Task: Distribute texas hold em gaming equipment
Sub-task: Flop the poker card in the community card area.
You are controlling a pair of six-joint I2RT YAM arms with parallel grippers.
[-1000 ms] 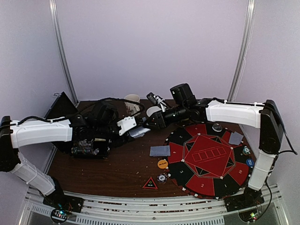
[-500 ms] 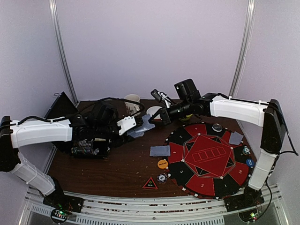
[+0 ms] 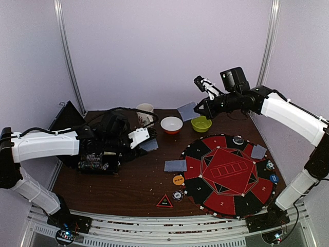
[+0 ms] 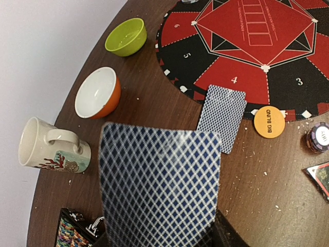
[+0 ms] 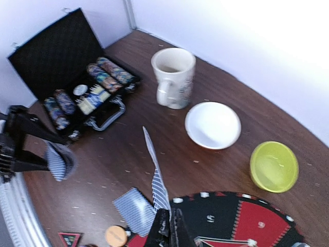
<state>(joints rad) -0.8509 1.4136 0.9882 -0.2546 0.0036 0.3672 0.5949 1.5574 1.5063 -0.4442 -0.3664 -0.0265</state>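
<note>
Our left claw pinches the spare cards as stock, while our right claw, clamped on one card, holds it aloft, we judge for dealing onto the mat.

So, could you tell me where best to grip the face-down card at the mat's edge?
Probably its long edges, from straight above: the card lies flat, one end on the mat, the other on the table, so where it bridges the mat's rim a fingertip may slip under.
</note>
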